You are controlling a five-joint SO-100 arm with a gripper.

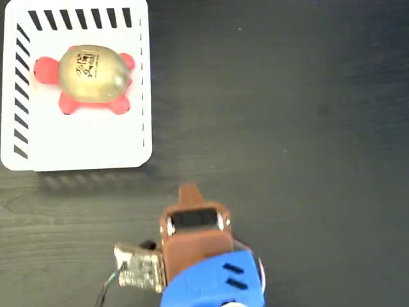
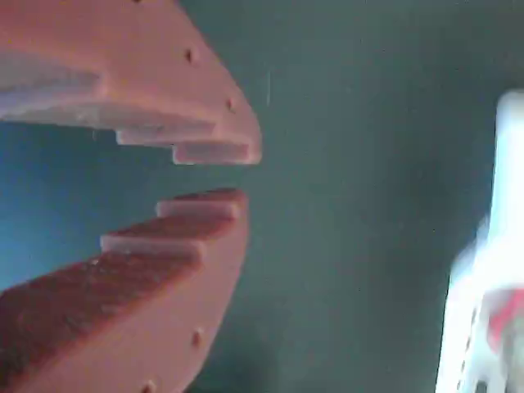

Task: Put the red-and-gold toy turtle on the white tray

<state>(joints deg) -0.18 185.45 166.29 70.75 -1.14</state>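
We see a dark wood-grain surface (image 1: 307,128) filling the fixed view. In its upper left corner lies the white tray (image 1: 83,144), flat, with black diagonal stripes along its top and left edges and thin dashes down its right edge. Below and to the right of the tray, well apart from it, sits the arm (image 1: 204,268), brown at the front with a blue body behind and a small circuit board at its left side. The red-and-gold toy turtle (image 1: 89,75) rests on the upper half of the tray, its gold shell showing a black mark, its red head toward the left and red feet poking out around it. In the wrist view we find the hand (image 2: 225,173) with its two stepped fingers nearly together, a thin gap between the tips and nothing pinched. The tray's blurred white edge (image 2: 491,270) shows at the right.
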